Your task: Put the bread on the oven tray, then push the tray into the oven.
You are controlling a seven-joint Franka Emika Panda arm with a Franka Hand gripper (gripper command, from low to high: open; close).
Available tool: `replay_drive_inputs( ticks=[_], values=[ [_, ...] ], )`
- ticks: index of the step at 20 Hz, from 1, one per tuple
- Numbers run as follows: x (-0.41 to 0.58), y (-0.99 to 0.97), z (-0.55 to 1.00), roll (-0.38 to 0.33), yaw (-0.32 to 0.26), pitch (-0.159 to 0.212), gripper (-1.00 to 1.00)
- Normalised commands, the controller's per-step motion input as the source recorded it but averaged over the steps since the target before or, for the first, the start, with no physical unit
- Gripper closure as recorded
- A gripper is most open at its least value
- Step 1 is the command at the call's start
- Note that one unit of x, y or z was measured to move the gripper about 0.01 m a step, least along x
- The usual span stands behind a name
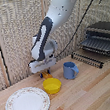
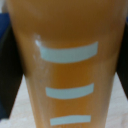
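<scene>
Exterior view: the white hand (image 1: 43, 69) hung low over the wooden tabletop (image 1: 92, 93), its blue fingers pinching the orange-brown bread (image 1: 45, 73), which sat low just behind the yellow bowl (image 1: 52, 85). The bowl lay at six o'clock from the hand. A blue mug (image 1: 70, 70) stood close by at three o'clock, handle turned toward the oven, and it was the nearest object between the hand and the appliance. A patterned plate (image 1: 27, 104) rested at about seven o'clock, near the tabletop's front edge. The black and silver oven (image 1: 103, 36) sat well apart at two o'clock with its door lowered. The oven pan (image 1: 88, 58), dark and slatted, jutted out in front of it toward the mug. A dark cable (image 1: 78, 25) drooped from the upper arm down to the hand. In the wrist view, the bread (image 2: 70, 65) filled nearly the whole frame, blurred, crossed by three pale bars; pale tabletop showed at the lower corners.
</scene>
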Motion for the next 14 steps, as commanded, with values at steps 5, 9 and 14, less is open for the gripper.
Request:
replay_drive_inputs(
  ticks=[5,9,14],
  values=[
    [0.062,0.17,0.43,-0.016,-0.107,0.012,1.00],
    [0.133,-0.11,0.83,0.067,-0.229,0.052,1.00],
    [0.147,-0.14,0.90,0.011,-0.261,0.022,1.00]
  ],
)
